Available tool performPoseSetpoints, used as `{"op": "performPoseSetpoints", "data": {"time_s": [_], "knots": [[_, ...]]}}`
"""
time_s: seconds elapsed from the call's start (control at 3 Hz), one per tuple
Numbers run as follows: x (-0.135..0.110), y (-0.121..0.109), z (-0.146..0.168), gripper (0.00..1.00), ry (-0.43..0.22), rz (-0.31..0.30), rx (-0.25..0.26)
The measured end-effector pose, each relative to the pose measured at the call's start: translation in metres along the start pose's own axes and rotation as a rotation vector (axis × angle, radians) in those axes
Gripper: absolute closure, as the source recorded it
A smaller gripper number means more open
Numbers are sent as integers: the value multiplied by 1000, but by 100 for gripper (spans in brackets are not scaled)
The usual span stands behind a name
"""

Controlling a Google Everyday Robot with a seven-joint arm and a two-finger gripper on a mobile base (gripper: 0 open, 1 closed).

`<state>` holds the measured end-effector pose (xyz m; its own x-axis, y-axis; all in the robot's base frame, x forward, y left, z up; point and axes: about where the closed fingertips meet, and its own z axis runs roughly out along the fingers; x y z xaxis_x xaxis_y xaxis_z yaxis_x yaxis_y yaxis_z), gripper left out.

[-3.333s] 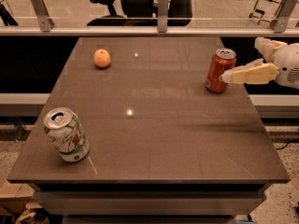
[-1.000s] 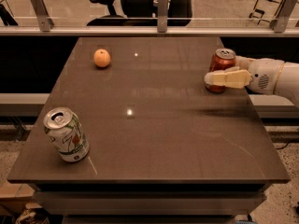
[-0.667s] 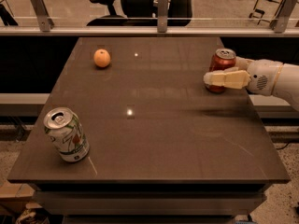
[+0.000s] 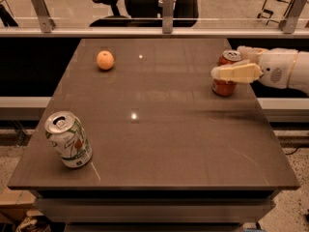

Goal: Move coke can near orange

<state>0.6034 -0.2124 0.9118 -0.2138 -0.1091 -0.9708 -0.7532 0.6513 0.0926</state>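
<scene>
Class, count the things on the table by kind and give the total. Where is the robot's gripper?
Cans: 2, the red can and the white and green can
Orange: 1
Total: 3
The gripper is at the red can, on the right.

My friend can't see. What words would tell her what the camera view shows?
A robot's white gripper, coming from the right, is at a red coke can on a brown table. An orange sits far-left, and a white-and-green can stands front-left.
</scene>
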Motion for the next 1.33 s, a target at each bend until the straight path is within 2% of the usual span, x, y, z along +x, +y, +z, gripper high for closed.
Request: {"op": "performPoseSetpoints", "data": {"time_s": [1.0, 1.33], "knots": [[-2, 1, 3, 87, 12, -21, -8], [-3, 2, 5, 100, 12, -22, -12]]}}
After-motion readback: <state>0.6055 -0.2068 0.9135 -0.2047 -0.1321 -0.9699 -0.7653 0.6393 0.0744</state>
